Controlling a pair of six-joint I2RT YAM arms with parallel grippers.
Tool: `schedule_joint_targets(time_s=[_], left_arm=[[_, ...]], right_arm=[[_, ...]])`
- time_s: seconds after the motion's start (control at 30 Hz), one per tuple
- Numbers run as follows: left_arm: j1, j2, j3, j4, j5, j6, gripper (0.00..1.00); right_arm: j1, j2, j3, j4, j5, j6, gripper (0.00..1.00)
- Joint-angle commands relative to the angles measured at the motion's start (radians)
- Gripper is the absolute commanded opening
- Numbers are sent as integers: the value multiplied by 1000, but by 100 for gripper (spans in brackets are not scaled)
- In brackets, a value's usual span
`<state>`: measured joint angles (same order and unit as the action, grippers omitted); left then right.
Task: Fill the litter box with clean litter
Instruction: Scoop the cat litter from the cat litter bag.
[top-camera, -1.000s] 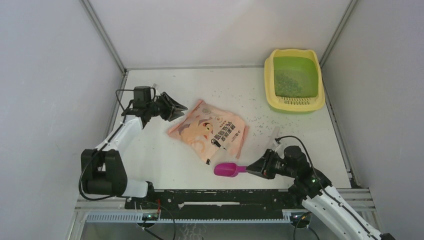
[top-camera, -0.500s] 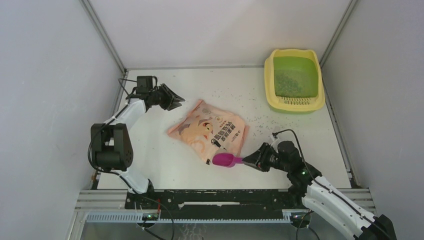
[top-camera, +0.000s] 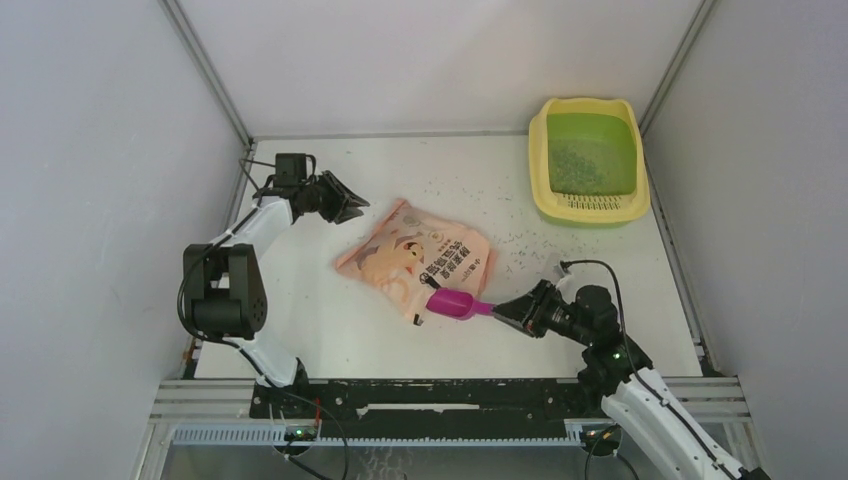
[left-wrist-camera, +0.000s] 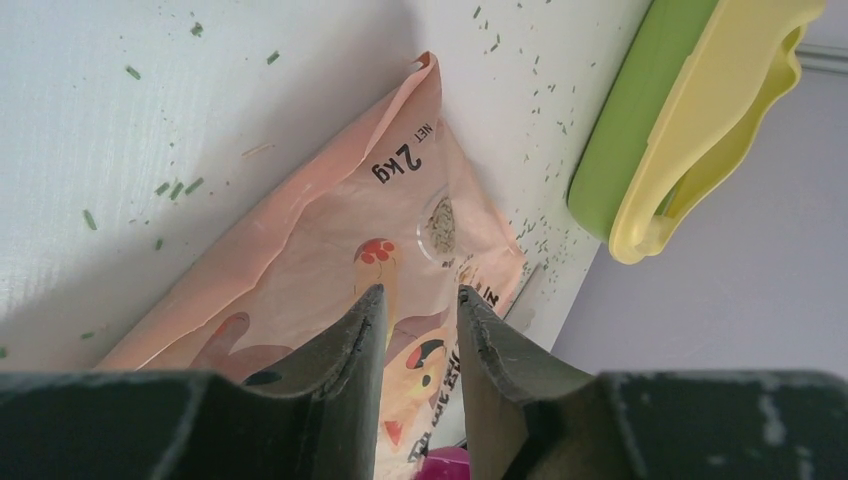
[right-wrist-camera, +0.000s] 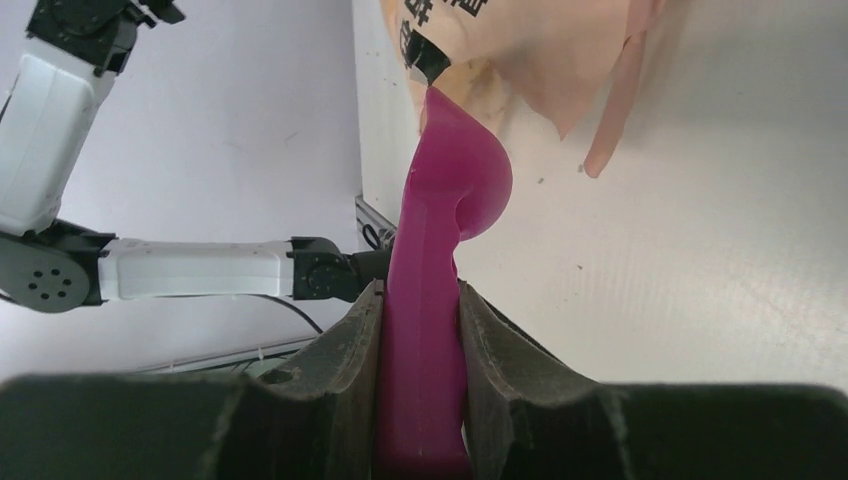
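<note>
The litter box (top-camera: 590, 214), pale yellow rim and green basin, stands at the far right corner and also shows in the left wrist view (left-wrist-camera: 700, 100). A thin patch of dark litter (top-camera: 575, 165) lies in its basin. My right gripper (top-camera: 503, 310) is shut on the handle of a magenta scoop (top-camera: 452, 303). The scoop's bowl (right-wrist-camera: 455, 185) touches the near edge of the peach-pink bag (top-camera: 420, 255), beside a black clip. My left gripper (top-camera: 350, 208) is open and empty, just left of the bag's far corner (left-wrist-camera: 420, 110), not touching it.
Loose granules (top-camera: 470, 190) are scattered over the white table between the bag and the litter box. Grey walls close in the left, back and right sides. The arm bases and a black rail run along the near edge.
My right gripper has carried the scoop away from the near edge and up to the bag's near edge. My left gripper has drawn back slightly from the bag's far corner.
</note>
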<state>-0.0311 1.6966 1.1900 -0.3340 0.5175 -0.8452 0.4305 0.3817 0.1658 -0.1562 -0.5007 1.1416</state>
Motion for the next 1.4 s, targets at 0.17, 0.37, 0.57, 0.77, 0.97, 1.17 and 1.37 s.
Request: schedule_joint_targets(time_s=[0.17, 0.37, 0.57, 0.77, 0.97, 1.17, 1.37], left_arm=[[7, 5, 64, 9, -15, 33, 35], [8, 33, 46, 4, -30, 53, 35], [12, 45, 30, 2, -30, 66, 35], [18, 59, 29, -29, -38, 97, 35], [26, 67, 26, -53, -50, 119, 35], [26, 102, 28, -61, -54, 133, 35], [25, 187, 32, -46, -33, 130, 34]], right_arm=[[-8, 58, -95, 306, -1, 81, 0], [-8, 65, -79, 427, 64, 105, 0], [-7, 138, 2, 519, 100, 94, 0], [41, 287, 103, 598, 124, 60, 0], [76, 403, 239, 582, 135, 6, 0], [93, 506, 260, 425, 150, -35, 0], [121, 547, 162, 498, 180, -11, 0]])
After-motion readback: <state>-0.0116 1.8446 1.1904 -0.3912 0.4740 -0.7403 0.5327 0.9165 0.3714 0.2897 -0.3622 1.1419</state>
